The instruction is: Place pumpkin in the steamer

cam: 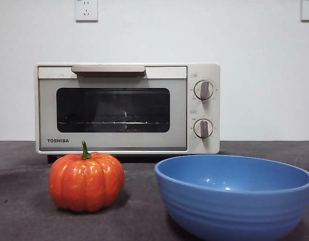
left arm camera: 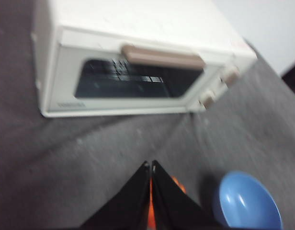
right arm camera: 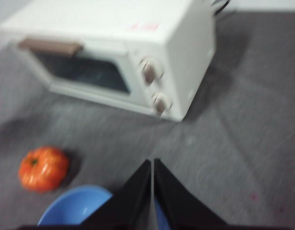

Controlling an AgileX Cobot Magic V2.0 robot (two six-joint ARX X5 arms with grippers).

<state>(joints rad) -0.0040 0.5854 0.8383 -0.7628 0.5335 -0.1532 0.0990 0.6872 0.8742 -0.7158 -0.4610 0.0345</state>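
Pumpkin (cam: 86,182) on the grey worktop (cam: 24,216), in front of the shut steamer (cam: 127,108).

The steamer door is closed, and only a wire rack shows through the dark glass. A blue bowl (cam: 235,196) sits beside the pumpkin, not touching it, with nothing inside. The wall behind is white, with two sockets (cam: 86,10) up high. The left gripper (left arm camera: 151,165) hangs back from the pumpkin, jaws pressed together. The right gripper (right arm camera: 152,163) hangs back from the bowl, jaws together too.
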